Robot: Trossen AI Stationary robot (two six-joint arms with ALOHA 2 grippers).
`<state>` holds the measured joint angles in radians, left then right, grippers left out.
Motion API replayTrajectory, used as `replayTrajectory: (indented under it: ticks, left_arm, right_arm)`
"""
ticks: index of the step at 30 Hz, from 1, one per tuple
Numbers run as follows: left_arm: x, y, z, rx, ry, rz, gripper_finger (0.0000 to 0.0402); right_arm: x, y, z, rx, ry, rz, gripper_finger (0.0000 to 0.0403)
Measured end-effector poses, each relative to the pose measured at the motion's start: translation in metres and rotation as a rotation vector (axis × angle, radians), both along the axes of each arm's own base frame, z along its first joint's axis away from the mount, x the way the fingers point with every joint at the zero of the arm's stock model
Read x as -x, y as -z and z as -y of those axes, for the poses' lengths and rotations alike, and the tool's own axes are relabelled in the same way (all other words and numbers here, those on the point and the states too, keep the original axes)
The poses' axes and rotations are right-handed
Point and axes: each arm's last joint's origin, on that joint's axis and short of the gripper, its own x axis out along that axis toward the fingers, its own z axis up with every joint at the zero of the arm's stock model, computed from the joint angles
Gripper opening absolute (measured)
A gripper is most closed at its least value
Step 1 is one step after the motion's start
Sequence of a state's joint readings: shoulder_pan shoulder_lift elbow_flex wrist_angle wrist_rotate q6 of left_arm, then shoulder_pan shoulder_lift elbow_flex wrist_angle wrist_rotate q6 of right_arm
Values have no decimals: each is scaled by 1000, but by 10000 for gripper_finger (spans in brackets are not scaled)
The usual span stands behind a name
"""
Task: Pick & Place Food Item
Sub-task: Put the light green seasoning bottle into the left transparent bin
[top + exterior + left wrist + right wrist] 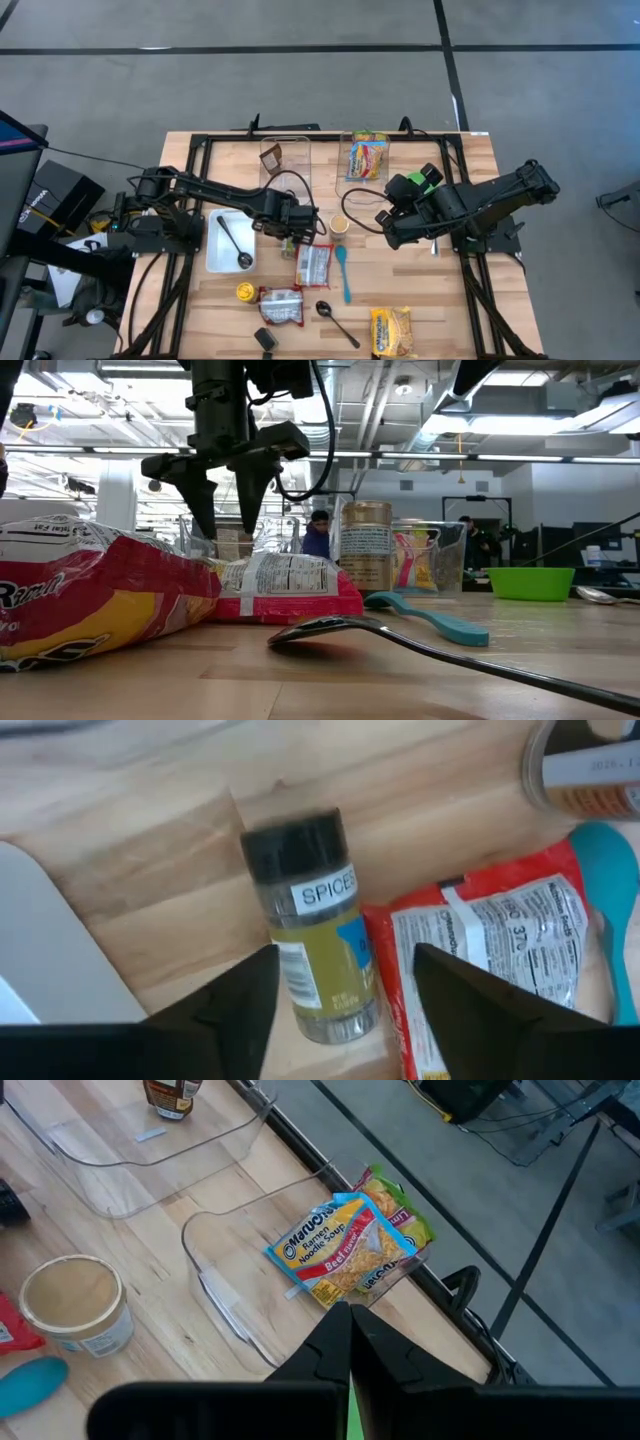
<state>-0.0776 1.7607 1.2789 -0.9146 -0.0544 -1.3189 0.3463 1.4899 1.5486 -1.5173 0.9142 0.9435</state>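
Spice jar [312, 925] lying between spread fingers of left end effector [340, 995].

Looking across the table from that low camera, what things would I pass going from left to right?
Big red and yellow packet → red packet with nutrition label → metal spoon → tall can → teal spoon → green bowl.

A black-capped spice jar [312, 925] with yellow-green contents lies at centre beside a red-and-white packet [480, 955], a teal spoon [615, 895] at right, on the pale wooden counter [150, 870].
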Motion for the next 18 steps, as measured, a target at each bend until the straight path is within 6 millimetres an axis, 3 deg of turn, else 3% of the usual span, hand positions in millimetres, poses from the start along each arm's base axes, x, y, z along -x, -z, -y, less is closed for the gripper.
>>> replayTrajectory:
  ticks: [7,18]
  left_arm:
    - [0,0,-2,-51,-11,4,270]
    - [-1,0,-10,-52,-36,5,274]
  right_arm:
    - [0,0,0,-1,0,2,0]
    - [-1,0,0,-2,0,7,0]
